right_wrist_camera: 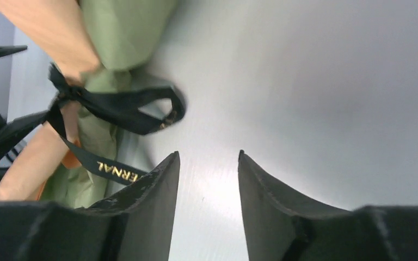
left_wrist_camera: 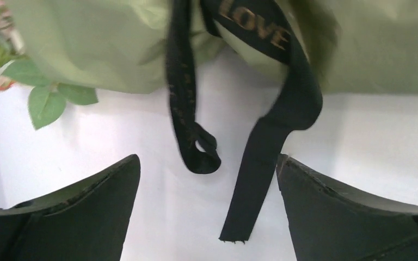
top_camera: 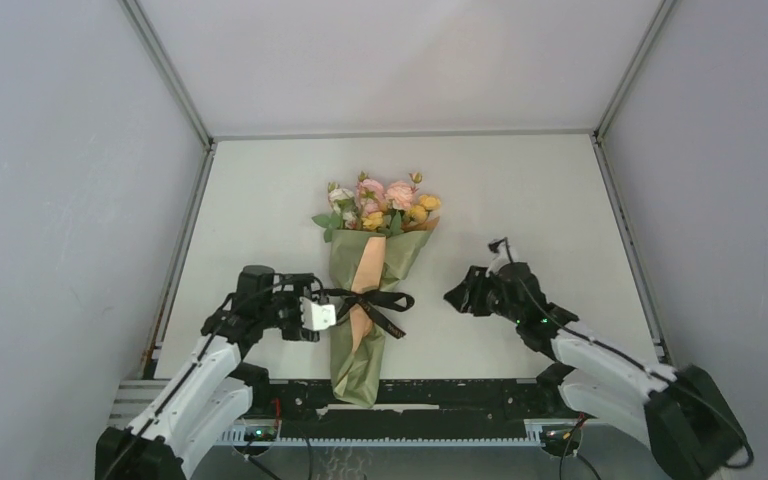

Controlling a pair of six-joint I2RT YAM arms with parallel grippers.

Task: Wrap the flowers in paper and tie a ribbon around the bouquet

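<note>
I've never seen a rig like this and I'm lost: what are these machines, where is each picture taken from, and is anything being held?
These are two robot arms bolted at the near edge of a table. The wide picture looks down from above and behind them. The other two come from a camera on each wrist, so the dark wedges at the bottom are that arm's own fingers. On the table lies a bouquet: pink and yellow flowers in olive-green paper, tied with a black ribbon. The left hand sits open beside the ribbon. The right hand, also open, is on the other side, apart from the bouquet. Neither holds anything.
</note>
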